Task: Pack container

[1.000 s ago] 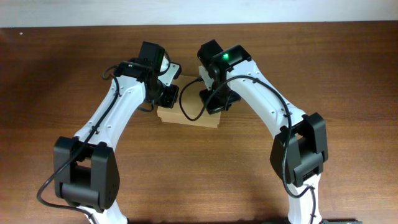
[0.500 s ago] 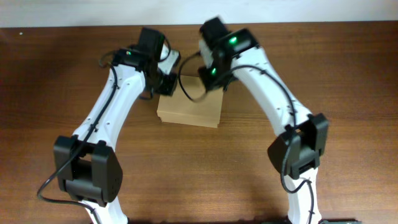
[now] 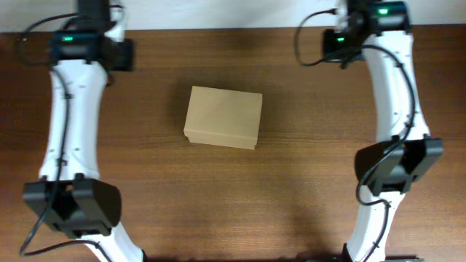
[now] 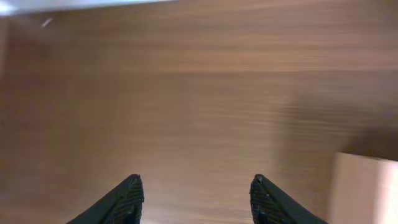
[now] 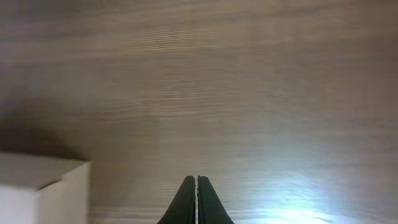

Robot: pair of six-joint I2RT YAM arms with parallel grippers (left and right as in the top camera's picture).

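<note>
Container closed, both arms wide of it

The container (image 3: 223, 117) sits in the middle of the counter (image 3: 291, 196), flap lid down, nothing touching it. The left tool (image 4: 196, 183) hovers well off to the container's far left, fingers apart and empty. The right tool (image 5: 196, 186) hovers well off to its far right, fingers pressed together on nothing. Packing looks done; any next move would only call for checking that the lid lies flat.

White arm links (image 3: 69, 116), black joints (image 3: 73, 207), black cables (image 3: 299, 44), green lights (image 3: 68, 39), ribbed end effector fingers (image 4: 127, 196)
</note>
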